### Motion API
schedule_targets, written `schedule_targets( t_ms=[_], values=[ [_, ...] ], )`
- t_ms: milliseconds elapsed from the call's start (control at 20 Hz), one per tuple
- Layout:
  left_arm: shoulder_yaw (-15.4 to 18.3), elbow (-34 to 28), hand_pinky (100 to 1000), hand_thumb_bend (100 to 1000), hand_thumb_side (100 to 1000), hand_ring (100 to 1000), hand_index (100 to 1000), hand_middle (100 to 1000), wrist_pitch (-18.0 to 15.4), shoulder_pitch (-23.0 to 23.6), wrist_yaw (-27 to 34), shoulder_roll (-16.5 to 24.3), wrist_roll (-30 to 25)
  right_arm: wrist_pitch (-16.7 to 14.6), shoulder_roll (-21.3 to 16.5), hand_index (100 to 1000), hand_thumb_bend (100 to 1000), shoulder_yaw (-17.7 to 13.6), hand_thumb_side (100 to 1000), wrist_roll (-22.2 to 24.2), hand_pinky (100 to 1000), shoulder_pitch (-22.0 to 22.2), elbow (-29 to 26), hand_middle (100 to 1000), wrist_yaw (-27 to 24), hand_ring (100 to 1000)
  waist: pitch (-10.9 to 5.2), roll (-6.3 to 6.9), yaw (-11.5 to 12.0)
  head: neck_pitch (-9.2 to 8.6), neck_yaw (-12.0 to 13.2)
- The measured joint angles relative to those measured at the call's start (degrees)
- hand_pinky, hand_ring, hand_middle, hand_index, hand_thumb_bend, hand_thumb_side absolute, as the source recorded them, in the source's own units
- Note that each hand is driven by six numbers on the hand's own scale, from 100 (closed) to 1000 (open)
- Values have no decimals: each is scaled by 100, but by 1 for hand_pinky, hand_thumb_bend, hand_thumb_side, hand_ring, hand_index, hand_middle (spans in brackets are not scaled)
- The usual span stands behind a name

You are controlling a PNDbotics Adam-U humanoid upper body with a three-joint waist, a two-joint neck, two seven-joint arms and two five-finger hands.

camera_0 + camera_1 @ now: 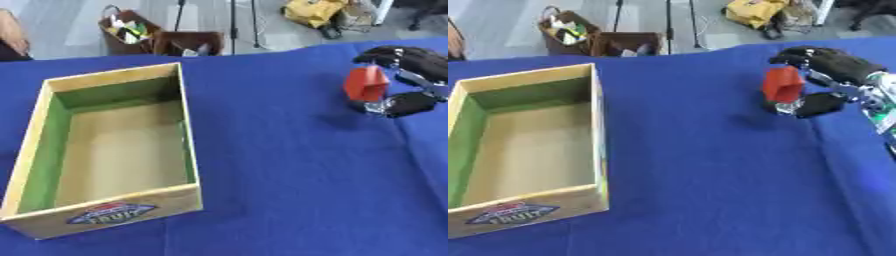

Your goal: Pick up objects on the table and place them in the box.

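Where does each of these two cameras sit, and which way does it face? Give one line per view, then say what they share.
Left eye view: in the robot's head, looking down at the blue table; only the right hand shows, at the right edge.
Right eye view: beside it, same downward aim; that hand sits further from the edge.
Shared: the wooden box and the red object in the hand.

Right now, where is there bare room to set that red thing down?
Bare blue cloth lies between the wooden box and the right hand, shut on the red object. The box floor shows nothing in it. Only around that hand is it crowded.
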Motion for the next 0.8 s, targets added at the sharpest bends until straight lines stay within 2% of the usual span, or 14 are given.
schedule_targets(
  t_ms=[50, 100, 150, 450, 600, 800],
  values=[
    [0, 0, 208, 100, 1000, 361, 653, 371, 1, 0, -1, 0, -1, 18, -19, 1000, 361, -6, 866, -18, 838, 9, 0, 893, -2, 940, 3, 0, -3, -11, 0],
    [0, 0, 208, 100, 1000, 361, 653, 371, 1, 0, -3, 0, -2, 33, -34, 1000, 354, -18, 862, -34, 838, 26, 0, 893, -4, 940, 8, 0, -4, -28, 0],
    [0, 0, 207, 100, 1000, 361, 653, 371, 1, 0, -4, -1, -3, 43, -43, 1000, 287, -33, 811, -44, 838, 44, -1, 900, -4, 941, 16, 0, -10, -44, 0],
    [-1, 0, 208, 100, 997, 362, 654, 372, 6, 0, -30, -3, -16, 68, -86, 1000, 131, -52, 687, 36, 841, 101, -4, 911, -3, 947, 52, -1, -23, -124, -1],
    [-1, 0, 208, 100, 996, 361, 654, 372, 9, -2, -47, -5, -38, 52, -97, 1000, 145, -74, 640, 128, 841, 127, -5, 911, 11, 947, 68, -9, -30, -151, -2],
    [-1, 0, 208, 100, 994, 361, 654, 372, 5, -14, -49, -9, -53, 30, -98, 1000, 121, -76, 638, 220, 842, 130, -7, 915, 57, 950, 103, -16, -25, -201, -8]
  ],
)
